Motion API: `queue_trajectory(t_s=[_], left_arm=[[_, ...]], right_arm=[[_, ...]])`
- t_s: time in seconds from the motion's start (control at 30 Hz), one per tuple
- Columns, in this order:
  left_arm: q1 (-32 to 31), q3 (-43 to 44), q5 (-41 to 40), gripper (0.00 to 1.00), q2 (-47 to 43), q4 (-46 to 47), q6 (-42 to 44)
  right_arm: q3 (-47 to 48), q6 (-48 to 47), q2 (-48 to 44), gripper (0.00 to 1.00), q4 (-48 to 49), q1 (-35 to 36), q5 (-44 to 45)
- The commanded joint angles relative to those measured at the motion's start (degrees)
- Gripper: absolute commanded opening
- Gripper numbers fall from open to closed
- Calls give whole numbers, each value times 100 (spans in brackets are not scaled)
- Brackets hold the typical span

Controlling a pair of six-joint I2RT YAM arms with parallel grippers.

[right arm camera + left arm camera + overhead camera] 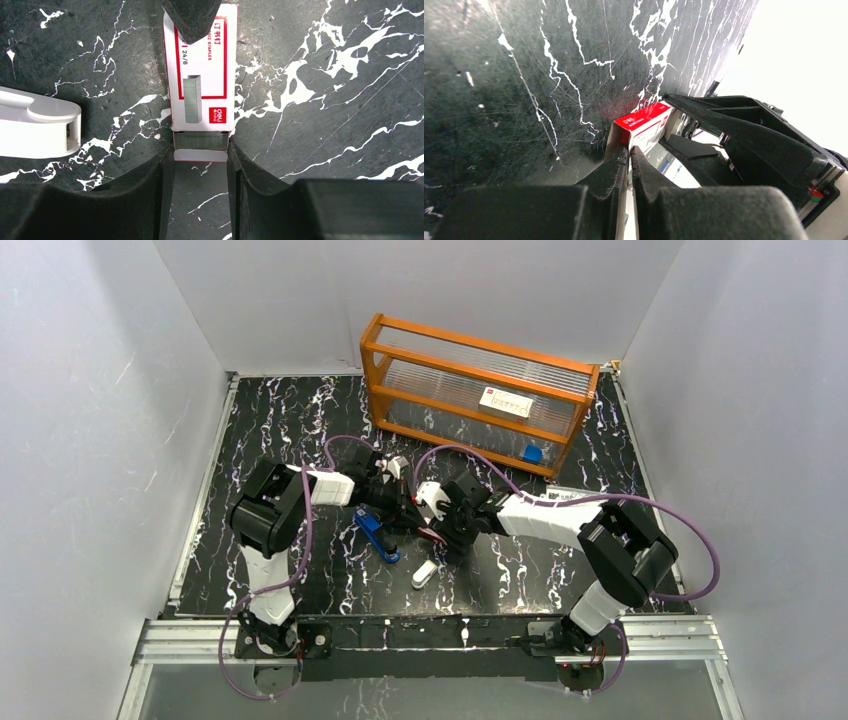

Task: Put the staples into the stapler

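My left fingers (615,169) are clenched almost flat together, with only a thin slit between them, and their tips sit at the far end of the small red-and-white cardboard box (205,75) that lies flat on the black white-veined marble surface (325,75); whether they nip any of the cardboard I cannot tell. From my right wrist I see one of those left tips as a dark wedge overlapping the top end of the box. My right fingers (150,185) stand apart on either side of the box's near, open end, their inner edges right against the folded-out flap; whether they are truly squeezing it I cannot tell. Inside that open end the silvery-grey block of staples (201,141) shows as a ribbed strip, still in the box. The slim blue stapler with a black end (378,535) lies slantwise on the surface just to my left of the box, near my left fingers and apart from the staples. A white rounded plastic object (37,125) rests on the surface to my left of my right fingers, not touching the box; from above it lies nearer my bases than the stapler. At the back of the surface stands an orange-framed rack with clear panels (470,350)
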Motion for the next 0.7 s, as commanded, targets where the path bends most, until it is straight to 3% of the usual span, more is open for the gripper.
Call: queue_trajectory(t_s=[0.0,0.23,0.67], left_arm=[[147,100,174,4,-10,-76,107],[236,28,559,2,18,219,-28],[629,484,985,2,125,-1273,1284]], right_arm=[[-17,-51,238,44,-160,7,319],[-13,-53,232,43,-156,3,275],[28,-116,95,43,-365,6,267]])
